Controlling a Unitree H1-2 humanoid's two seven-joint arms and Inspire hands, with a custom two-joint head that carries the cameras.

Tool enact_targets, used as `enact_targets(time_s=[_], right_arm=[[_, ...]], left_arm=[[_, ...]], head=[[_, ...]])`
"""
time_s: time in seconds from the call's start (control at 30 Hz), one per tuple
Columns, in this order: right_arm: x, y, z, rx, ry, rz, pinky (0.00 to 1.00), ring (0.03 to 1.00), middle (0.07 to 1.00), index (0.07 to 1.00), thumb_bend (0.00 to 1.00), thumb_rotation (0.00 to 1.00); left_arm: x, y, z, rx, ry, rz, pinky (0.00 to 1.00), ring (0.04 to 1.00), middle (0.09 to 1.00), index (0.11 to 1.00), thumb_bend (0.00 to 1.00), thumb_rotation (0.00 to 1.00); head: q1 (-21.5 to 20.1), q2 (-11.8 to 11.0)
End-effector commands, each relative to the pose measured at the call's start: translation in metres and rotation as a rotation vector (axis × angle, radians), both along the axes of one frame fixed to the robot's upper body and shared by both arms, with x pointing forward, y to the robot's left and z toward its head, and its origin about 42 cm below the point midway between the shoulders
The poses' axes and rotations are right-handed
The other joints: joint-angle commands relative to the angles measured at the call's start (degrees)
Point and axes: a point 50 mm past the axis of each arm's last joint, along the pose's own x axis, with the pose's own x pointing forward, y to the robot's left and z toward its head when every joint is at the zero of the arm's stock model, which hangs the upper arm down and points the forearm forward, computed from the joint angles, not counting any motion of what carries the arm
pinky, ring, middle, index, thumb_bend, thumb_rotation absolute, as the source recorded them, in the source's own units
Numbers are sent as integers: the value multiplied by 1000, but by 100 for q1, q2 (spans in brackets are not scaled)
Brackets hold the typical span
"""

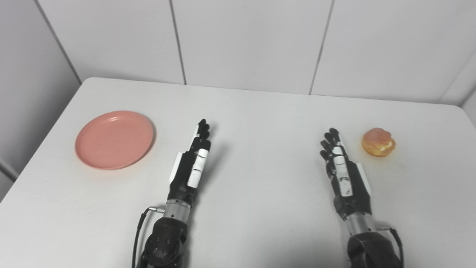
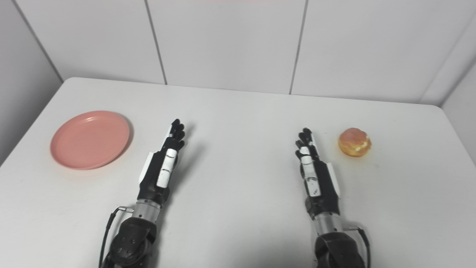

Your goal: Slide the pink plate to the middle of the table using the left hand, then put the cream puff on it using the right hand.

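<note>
A pink plate (image 1: 114, 139) lies flat on the left side of the white table (image 1: 256, 119). A golden cream puff (image 1: 378, 142) sits on the right side. My left hand (image 1: 193, 160) is open, fingers stretched forward, right of the plate and apart from it. My right hand (image 1: 340, 163) is open, fingers stretched forward, just left of the cream puff and not touching it. Both hands hold nothing. The same scene shows in the right eye view: plate (image 2: 90, 139), cream puff (image 2: 354, 142), left hand (image 2: 164, 163), right hand (image 2: 314, 167).
A white panelled wall (image 1: 245, 41) stands behind the table's far edge. The table's left edge runs close to the plate. Bare table surface lies between my two hands.
</note>
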Motion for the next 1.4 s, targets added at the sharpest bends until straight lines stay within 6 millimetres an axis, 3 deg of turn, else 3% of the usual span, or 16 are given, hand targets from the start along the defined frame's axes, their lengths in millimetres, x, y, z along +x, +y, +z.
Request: enact_targets(time_s=[0.0,0.13,0.37,1.0,1.1,1.37], right_arm=[[1,-7,9,9,-33,17,1000,1000,999,1000,570,899],[3,-15,3,13,-26,33,1000,998,1000,1000,596,925],[3,-26,-1,-4,-35,36,1000,999,1000,1000,553,948],[2,-29,-6,-8,-45,50,1000,1000,1000,1000,558,921],[2,-29,-6,-11,-47,55,1000,1000,1000,1000,556,928],[3,-30,-7,-16,-47,63,1000,1000,1000,1000,521,940]], left_arm=[[-1,-14,4,-9,4,13,1000,1000,1000,993,684,1000],[7,-18,14,-5,2,43,1000,1000,997,983,692,1000],[32,4,34,-22,-55,89,1000,988,978,961,704,1000],[57,88,80,-129,-188,291,875,841,822,812,752,1000],[60,107,86,-83,-210,345,897,833,802,790,783,1000],[63,148,100,-27,-272,469,817,775,749,735,785,1000]], head=[[388,-125],[739,-292],[924,-470],[1027,-645],[1054,-669],[1082,-708]])
